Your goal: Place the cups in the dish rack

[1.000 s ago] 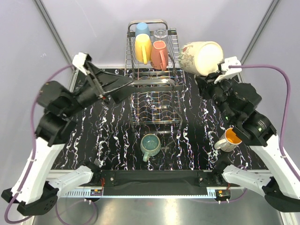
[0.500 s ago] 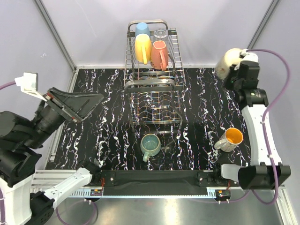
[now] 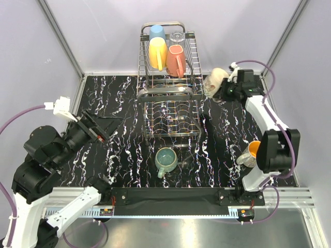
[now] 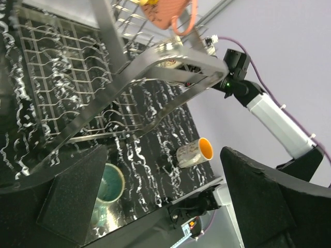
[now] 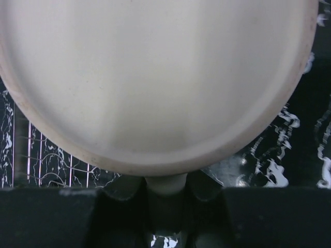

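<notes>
Left of the tall two-tier chrome wire dish rack, the left gripper is seen with its fingers spread, nothing between them. Four cups are lodged in the rack's upper basket, and a teal-green glazed mug is left just in front of the rack. Just right of the basket, a cream ceramic mug is clamped in the right gripper, tipped sideways. Free basket room lies to its left, so a short leftward carry is judged next. An orange-lined cream mug waits right-front of the rack.
</notes>
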